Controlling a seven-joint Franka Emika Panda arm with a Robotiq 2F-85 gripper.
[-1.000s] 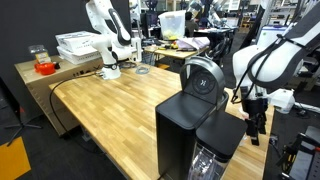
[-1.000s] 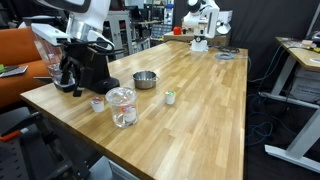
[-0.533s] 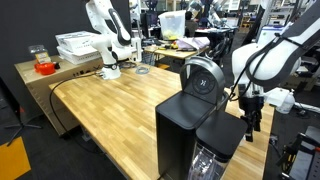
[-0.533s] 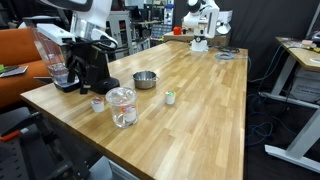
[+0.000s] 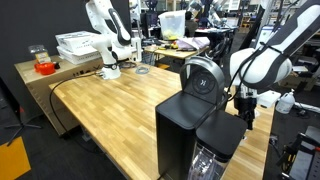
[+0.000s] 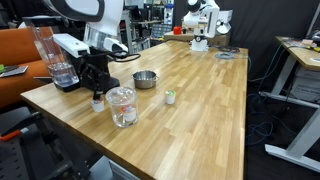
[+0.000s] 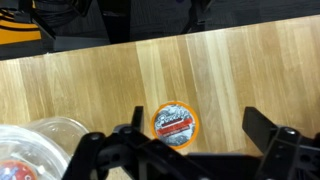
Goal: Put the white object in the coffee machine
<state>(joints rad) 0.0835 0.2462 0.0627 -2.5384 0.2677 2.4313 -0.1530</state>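
Evidently the grasp had not yet been made. In the wrist view the pincer (image 7: 195, 137) hung spread wide over the wooden counter (image 7: 250, 60), one dark finger at the lower left and the other at the lower right of the frame. The white coffee pod (image 7: 175, 124) sat between them, slightly left of centre, with its printed foil lid facing up. Nothing was pinched. The wide spread looked chosen so the fingers could drop past the pod's rim on both sides before pressing in.

In an exterior view the pod (image 6: 97, 101) stood upright on the counter at the left of the frame, directly under the pincer (image 6: 97, 88). A glass jar (image 6: 122, 106) stood just beside it to the right. That jar also filled the lower left corner of the wrist view, so the descent probably needed to stay vertical to keep a finger from knocking it. A metal bowl (image 6: 146, 79) lay farther back, apart from both.

The coffee machine (image 5: 185, 125) filled the lower middle of an exterior view, its silver-ringed brew head (image 5: 203, 78) on top, with the pincer (image 5: 247, 118) hanging beyond its right side. The pod was near the machine but not in it. By my reading, the task was at its start: lower, pinch, lift, then carry to the brew head.
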